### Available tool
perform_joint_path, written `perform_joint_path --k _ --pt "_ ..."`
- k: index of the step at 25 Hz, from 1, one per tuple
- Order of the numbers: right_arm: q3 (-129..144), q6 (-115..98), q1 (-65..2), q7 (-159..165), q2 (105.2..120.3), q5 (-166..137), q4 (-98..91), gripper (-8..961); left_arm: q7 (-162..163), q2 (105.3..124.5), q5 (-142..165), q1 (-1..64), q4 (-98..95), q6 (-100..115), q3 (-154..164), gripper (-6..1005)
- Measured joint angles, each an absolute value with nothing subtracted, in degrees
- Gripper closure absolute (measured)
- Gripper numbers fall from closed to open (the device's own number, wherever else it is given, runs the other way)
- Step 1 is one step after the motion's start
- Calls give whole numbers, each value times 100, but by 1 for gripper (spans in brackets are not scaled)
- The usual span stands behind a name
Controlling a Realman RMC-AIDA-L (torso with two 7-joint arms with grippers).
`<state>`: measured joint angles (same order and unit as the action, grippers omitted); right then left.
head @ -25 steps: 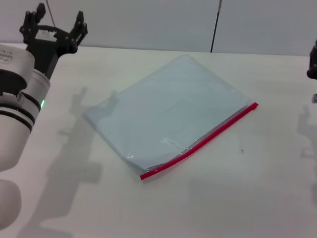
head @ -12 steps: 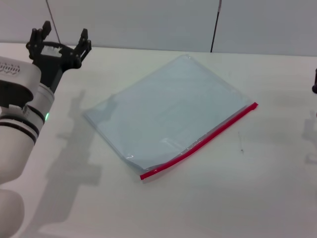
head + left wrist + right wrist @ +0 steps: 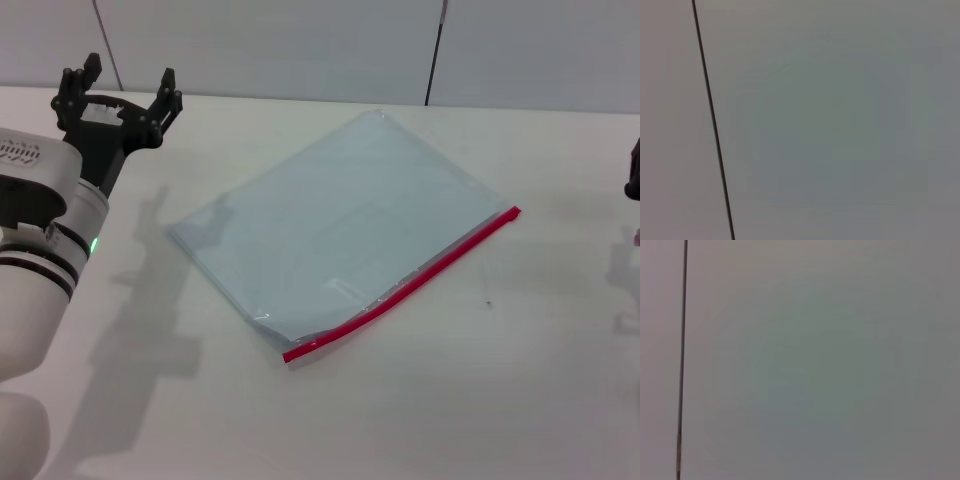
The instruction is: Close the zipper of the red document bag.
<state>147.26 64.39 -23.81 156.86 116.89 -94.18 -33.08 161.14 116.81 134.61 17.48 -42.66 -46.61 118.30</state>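
Note:
The red document bag (image 3: 335, 225), a flat translucent pale blue-grey pouch, lies at an angle in the middle of the white table in the head view. Its zipper (image 3: 405, 285) is a thin red strip along the near right edge, from the near corner to the right corner. My left gripper (image 3: 120, 88) hangs open above the table's far left, well clear of the bag, with nothing between its fingers. Only a dark sliver of my right arm (image 3: 633, 170) shows at the right edge. Both wrist views show just a plain grey wall.
The white table (image 3: 480, 400) spreads around the bag on all sides. A grey wall with a thin dark vertical seam (image 3: 434, 55) stands behind the table's far edge. The left arm's white body (image 3: 35, 260) fills the near left.
My left gripper has shifted slightly right and lower, toward the bag. The dark piece of the right arm has dropped lower along the right edge. The bag has not moved.

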Motion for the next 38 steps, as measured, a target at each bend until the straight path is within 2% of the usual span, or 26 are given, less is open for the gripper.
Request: perform_joint_path --k 38 --pt "14792 6589 -2338 15689 11689 -9413 -3287 606 16122 11681 13323 1757 -4156 -4891 11900 123"
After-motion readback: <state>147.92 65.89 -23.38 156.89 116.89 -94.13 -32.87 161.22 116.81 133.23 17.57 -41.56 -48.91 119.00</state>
